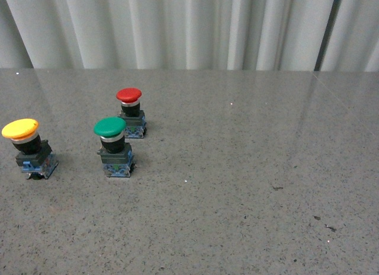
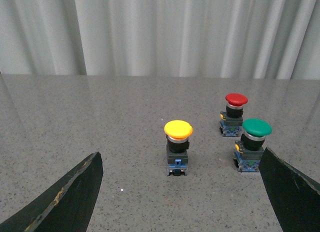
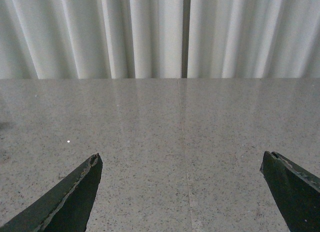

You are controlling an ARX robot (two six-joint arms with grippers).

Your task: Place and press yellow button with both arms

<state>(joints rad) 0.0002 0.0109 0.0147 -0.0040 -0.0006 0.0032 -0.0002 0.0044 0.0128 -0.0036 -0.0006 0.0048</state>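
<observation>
The yellow button (image 1: 28,147) stands upright on the grey table at the far left of the front view, with a yellow mushroom cap, black body and blue base. Neither arm shows in the front view. In the left wrist view the yellow button (image 2: 178,147) stands a short way ahead of my left gripper (image 2: 181,159), which is open and holds nothing; its black fingertips (image 2: 75,192) frame the lower corners. My right gripper (image 3: 181,159) is open over bare table, with no button in its view.
A green-capped switch (image 1: 114,146) stands right of the yellow one, and a red-capped switch (image 1: 131,111) is behind it. Both appear in the left wrist view too, the green switch (image 2: 252,151) close to one finger. White curtains (image 1: 189,26) close off the table's far edge.
</observation>
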